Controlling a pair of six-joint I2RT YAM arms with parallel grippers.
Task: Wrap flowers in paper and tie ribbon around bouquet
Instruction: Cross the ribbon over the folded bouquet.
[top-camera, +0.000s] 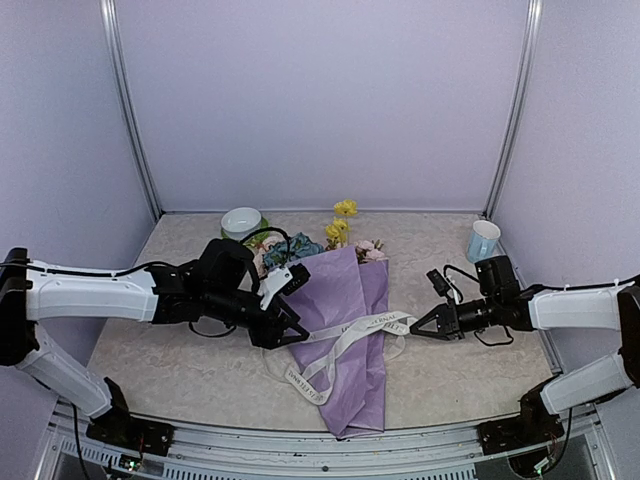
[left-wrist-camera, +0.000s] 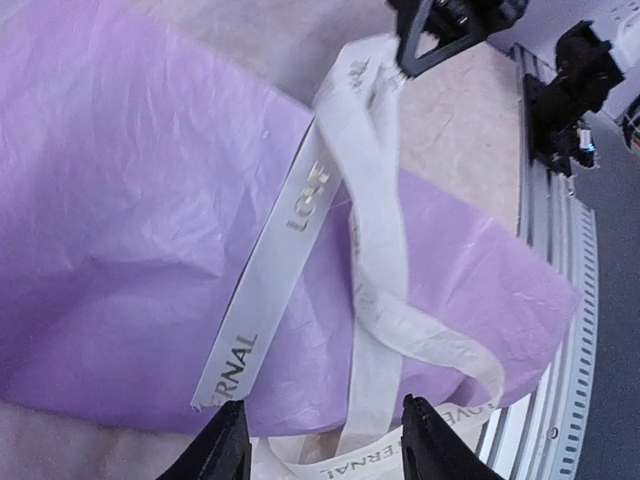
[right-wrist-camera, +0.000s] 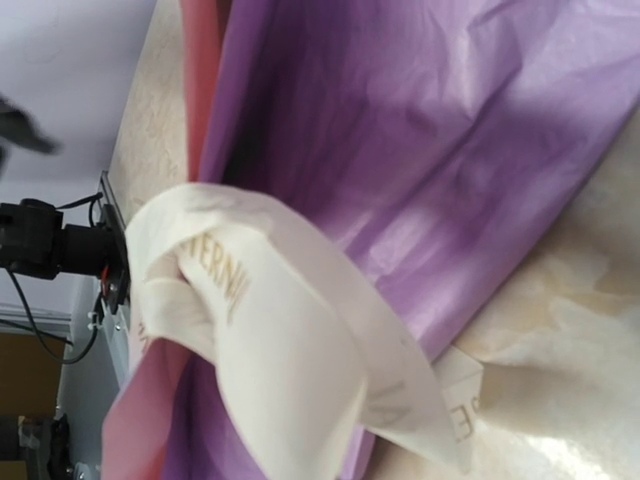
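The bouquet lies mid-table, a lilac paper (top-camera: 350, 300) cone with the flowers (top-camera: 338, 232) showing blue and yellow heads at its far end. The cream ribbon (top-camera: 352, 332) crosses the cone, and loose loops hang off its left side. My left gripper (top-camera: 285, 326) is at the cone's left edge. In the left wrist view it (left-wrist-camera: 322, 445) stands open over the paper (left-wrist-camera: 130, 220), with a twisted ribbon (left-wrist-camera: 292, 235) strand running between the tips, apart from both. My right gripper (top-camera: 413, 327) is shut on the ribbon's right end. In the right wrist view the ribbon (right-wrist-camera: 290, 350) hides its fingers.
A white bowl (top-camera: 241, 221) sits at the back left beside the flower heads. A blue-and-white cup (top-camera: 482, 240) stands at the back right. The metal rail (left-wrist-camera: 560, 330) of the table's near edge runs just past the cone's narrow end.
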